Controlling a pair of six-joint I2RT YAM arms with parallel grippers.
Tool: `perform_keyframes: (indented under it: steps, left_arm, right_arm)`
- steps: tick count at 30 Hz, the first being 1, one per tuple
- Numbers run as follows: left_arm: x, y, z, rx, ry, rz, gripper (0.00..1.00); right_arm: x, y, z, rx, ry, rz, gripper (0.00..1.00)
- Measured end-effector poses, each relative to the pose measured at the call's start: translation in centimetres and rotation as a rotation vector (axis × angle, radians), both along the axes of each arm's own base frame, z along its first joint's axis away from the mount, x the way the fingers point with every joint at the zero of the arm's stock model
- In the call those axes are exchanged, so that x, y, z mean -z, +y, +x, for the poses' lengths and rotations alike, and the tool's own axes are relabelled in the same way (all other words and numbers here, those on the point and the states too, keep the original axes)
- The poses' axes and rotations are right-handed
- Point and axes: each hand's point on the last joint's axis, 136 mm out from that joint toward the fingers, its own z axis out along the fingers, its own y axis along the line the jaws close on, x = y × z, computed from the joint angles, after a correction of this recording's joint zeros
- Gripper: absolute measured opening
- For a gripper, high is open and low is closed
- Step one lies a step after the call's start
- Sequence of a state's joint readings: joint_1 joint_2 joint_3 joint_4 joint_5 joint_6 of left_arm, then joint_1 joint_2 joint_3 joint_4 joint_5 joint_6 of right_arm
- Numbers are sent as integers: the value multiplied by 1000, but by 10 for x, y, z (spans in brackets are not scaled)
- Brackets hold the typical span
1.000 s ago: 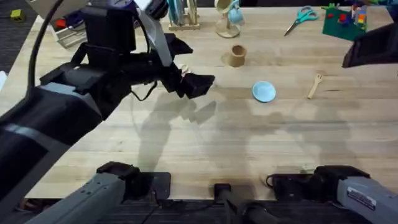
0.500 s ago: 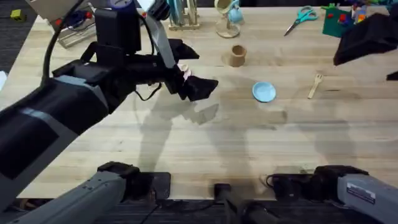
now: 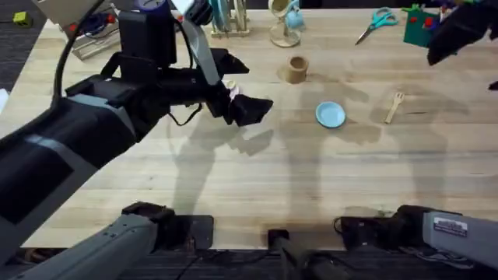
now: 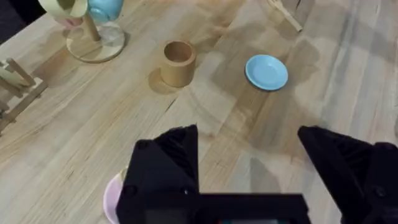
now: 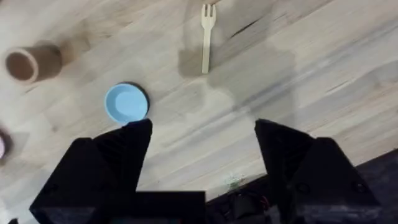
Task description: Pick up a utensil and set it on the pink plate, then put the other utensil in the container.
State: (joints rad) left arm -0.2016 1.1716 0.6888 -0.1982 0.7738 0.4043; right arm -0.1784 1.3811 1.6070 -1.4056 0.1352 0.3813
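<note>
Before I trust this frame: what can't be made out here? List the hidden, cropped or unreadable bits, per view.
- Small pale pink round plate: left wrist view, just a sliver past the left gripper; in overhead the left arm covers most of it.
- Spoon-ended wooden utensil: cannot be located; possibly under the left arm in overhead.
- Right gripper: overhead crops that arm at the upper right edge.
- Light wooden fork: prongs too small to count in overhead.
</note>
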Motion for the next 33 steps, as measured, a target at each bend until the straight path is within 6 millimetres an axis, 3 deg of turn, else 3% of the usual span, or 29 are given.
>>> perform_keyframes:
  steps: [21,33]
  left_arm:
    - [1,1,1,-9,-2,7,975]
    - [1,1,1,-8,-3,7,975]
  right_arm:
    - [99,-19,61,68,230,50,995]
    - [173,-22,57,91,233,47,993]
